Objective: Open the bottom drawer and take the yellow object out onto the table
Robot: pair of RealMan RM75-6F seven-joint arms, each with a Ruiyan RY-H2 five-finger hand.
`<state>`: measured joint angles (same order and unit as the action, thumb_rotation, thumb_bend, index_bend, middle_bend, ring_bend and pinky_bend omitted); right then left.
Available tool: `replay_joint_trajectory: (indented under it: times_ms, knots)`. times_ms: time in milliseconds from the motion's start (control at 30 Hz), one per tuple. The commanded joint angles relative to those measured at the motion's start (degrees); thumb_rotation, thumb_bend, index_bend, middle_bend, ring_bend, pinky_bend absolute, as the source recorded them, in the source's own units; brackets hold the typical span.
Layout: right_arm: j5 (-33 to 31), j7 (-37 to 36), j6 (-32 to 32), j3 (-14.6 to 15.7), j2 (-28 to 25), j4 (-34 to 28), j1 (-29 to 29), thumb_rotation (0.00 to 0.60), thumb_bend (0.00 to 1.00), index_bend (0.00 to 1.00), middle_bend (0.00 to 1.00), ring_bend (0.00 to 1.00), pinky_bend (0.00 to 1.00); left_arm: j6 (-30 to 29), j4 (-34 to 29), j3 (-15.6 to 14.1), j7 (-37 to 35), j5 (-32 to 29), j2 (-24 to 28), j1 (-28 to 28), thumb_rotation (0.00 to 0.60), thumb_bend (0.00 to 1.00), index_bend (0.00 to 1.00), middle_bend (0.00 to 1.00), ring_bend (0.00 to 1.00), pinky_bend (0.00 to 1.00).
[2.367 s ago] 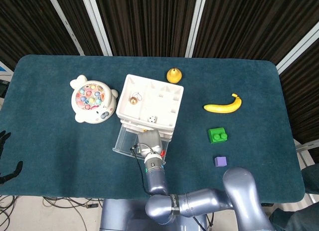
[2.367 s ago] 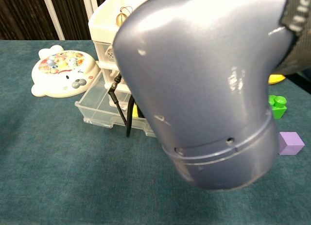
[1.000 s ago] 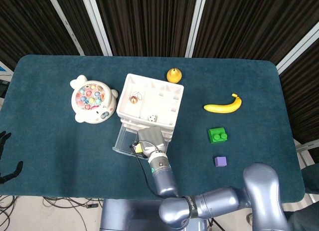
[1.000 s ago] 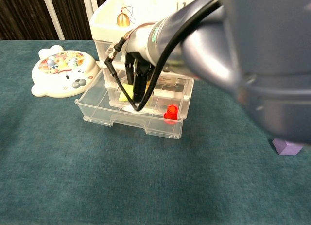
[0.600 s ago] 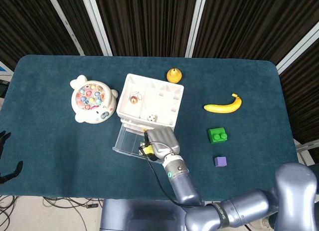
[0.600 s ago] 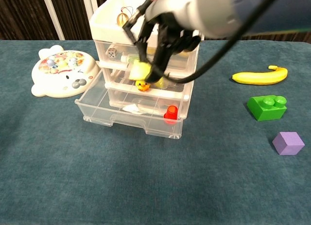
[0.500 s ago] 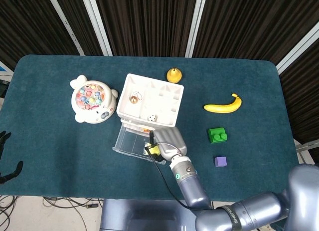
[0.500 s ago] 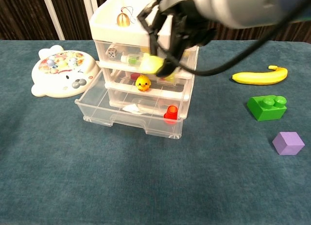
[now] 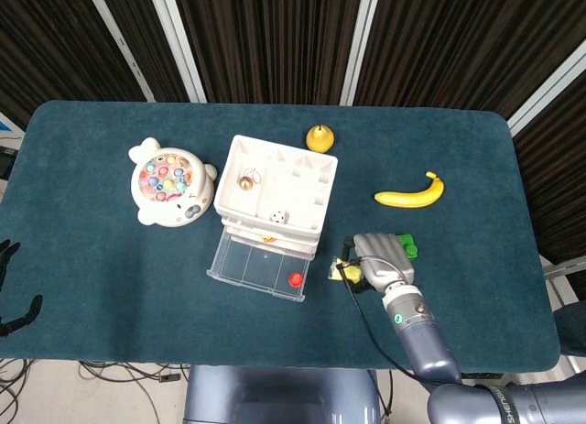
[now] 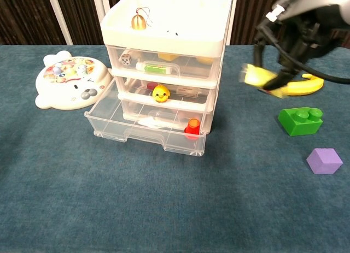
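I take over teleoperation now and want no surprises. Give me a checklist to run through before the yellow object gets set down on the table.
1. Bottom drawer pulled open: ok.
2. Yellow object out of the drawer and held by the right robot hand: ok, though it is blurred.
3. Object held off the table: ok, it hangs in the air to the right of the drawer unit.
4. Bare cloth to set it on: ok, between the drawer unit and the green block nothing lies.
5. Firmness of the grip: cannot tell, the fingers are blurred.
6. Left robot hand out of the way: ok, it is at the far left edge of the table.
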<state>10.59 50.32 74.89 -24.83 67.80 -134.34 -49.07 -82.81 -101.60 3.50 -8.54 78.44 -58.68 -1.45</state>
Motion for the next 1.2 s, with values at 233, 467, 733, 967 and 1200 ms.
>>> replay_joint_trajectory:
  times_ms: [233, 467, 733, 967, 1200]
  knots:
    - [7.3, -5.2, -4.7, 9.0, 0.4, 10.7, 3.3, 0.6, 0.36, 0.56, 1.0, 1.0, 1.0, -0.1, -0.3, -0.1, 0.5, 0.2, -0.1, 0.0, 0.6, 0.37, 0.03, 0.0, 0.0, 0.0]
    - [8.0, -6.7, -7.2, 12.5, 5.1, 18.4, 2.5, 0.6, 0.35, 0.56, 1.0, 1.0, 1.0, 0.1, -0.3, 0.0, 0.5, -0.2, 0.0, -0.1, 0.6, 0.37, 0.03, 0.0, 0.0, 0.0]
    - [6.5, -5.5, -7.5, 14.9, 12.7, 25.6, 0.5, 0.6, 0.3, 0.56, 1.0, 1.0, 1.0, 0.2, -0.3, 0.0, 0.3, -0.1, 0.0, -0.1, 0.6, 0.37, 0.03, 0.0, 0.0, 0.0]
    - [4.7, -4.8, -7.8, 14.2, 17.2, 29.9, -1.4, 0.6, 0.31, 0.56, 1.0, 1.0, 1.0, 0.3, -0.1, 0.0, 0.0, -0.3, 0.1, -0.1, 0.6, 0.37, 0.03, 0.0, 0.0, 0.0]
    - [2.4, -3.1, -7.8, 13.4, 19.2, 32.6, -3.4, 0.6, 0.22, 0.51, 1.0, 1.0, 1.0, 0.4, -0.1, 0.1, -0.2, -0.5, 0.1, -0.1, 0.6, 0.37, 0.03, 0.0, 0.0, 0.0]
